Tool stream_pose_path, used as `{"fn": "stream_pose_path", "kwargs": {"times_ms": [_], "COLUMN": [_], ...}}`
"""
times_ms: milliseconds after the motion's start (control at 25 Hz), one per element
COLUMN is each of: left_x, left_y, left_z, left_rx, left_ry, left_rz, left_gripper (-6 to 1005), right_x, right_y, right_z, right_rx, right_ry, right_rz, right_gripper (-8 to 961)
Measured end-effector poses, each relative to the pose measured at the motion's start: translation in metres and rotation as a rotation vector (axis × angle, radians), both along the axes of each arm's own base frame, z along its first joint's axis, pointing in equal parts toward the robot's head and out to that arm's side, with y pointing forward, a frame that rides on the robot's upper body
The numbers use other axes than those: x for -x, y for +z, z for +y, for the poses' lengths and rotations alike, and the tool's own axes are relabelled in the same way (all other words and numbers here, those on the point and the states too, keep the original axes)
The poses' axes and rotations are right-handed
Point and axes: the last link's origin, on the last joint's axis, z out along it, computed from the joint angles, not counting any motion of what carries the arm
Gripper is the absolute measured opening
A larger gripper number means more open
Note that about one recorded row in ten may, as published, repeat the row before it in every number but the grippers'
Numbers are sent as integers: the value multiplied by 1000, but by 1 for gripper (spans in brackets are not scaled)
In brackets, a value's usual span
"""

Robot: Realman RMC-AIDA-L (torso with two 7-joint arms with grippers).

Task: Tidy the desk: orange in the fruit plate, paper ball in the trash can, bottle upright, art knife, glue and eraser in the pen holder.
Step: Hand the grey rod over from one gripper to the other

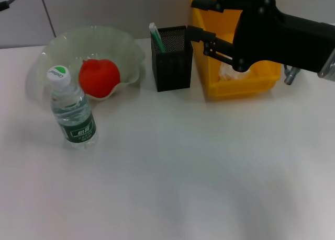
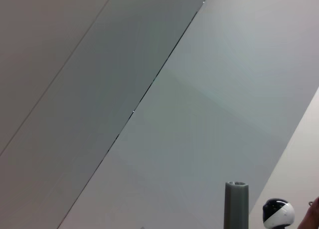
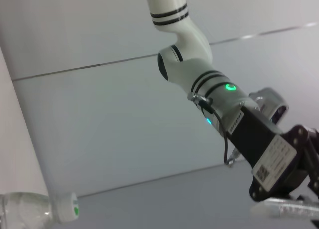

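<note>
1. Gripper of the right arm hovers beside the pen holder at the desk's far edge; jaws are part open.
2. Move toward the item held up by the left gripper.
3. Bottle already upright; orange in plate.

Setting: robot test lab or office-like room | Evidence: plain white counter staged with a few props | black mesh pen holder and yellow bin near far edge | bare grey panelled walls behind | white jointed robot arm with lit green indicator
</note>
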Motion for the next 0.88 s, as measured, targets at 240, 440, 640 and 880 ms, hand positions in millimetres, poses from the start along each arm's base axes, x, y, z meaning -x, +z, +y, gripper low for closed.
{"fn": "stream_pose_path", "kwargs": {"times_ms": [240, 440, 640, 880], "left_x": [5, 8, 8, 5], "left_y": [1, 0, -2, -6], "left_z": [1, 0, -2, -5], "left_rx": [44, 63, 70, 88], "left_ry": [44, 51, 35, 16], "left_rz": [-14, -16, -15, -10], "left_gripper": [141, 141, 141, 141], "right_x": [5, 10, 13, 21], "right_y": [5, 9, 7, 4], "right_z": [-3, -3, -3, -2], "right_rx": [-125, -207, -264, -303], "right_ry": [94, 147, 198, 202], "right_rz": [22, 42, 16, -22], "right_gripper": [411, 410, 410, 411]}}
